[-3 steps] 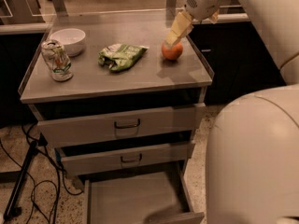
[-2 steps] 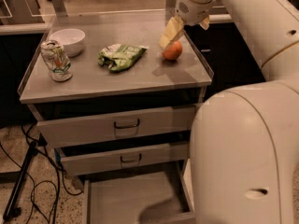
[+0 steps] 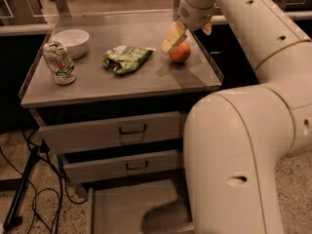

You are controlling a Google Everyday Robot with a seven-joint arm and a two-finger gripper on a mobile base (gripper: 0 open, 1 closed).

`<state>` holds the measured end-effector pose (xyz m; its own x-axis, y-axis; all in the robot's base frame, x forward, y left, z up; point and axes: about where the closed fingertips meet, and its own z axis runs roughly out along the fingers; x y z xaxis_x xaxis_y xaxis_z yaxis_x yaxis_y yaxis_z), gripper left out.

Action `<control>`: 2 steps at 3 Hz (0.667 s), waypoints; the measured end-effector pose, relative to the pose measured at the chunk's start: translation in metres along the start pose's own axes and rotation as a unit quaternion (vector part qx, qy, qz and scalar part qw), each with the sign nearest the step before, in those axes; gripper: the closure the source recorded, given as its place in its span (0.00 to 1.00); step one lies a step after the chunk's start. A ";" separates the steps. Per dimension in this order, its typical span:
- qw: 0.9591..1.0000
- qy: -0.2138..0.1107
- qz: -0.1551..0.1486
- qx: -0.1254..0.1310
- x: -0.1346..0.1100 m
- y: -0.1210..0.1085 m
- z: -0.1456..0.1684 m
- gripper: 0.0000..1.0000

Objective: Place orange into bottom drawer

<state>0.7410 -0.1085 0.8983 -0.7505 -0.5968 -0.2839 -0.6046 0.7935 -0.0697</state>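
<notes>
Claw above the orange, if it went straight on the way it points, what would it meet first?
Probably the orange, right under the open claw at the back right of the cabinet top. Depth is unclear, so one finger might touch the top beside it.

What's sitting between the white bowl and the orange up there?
In the camera view, a crumpled green snack bag lies between them; the gripper hangs close over the orange.

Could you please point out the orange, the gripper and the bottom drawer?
orange (image 3: pixel 180 52): camera view, centre of its skin.
gripper (image 3: pixel 186 39): camera view, midway between its open fingertips, just over the orange.
bottom drawer (image 3: pixel 124 204): camera view, bare floor of the open tray.
</notes>
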 end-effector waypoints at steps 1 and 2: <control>1.000 -0.002 0.000 -0.007 -0.009 -0.001 0.011 0.00; 1.000 -0.016 -0.001 -0.008 -0.025 -0.003 0.019 0.00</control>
<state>0.7666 -0.0940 0.8875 -0.7409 -0.5932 -0.3150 -0.6097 0.7907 -0.0550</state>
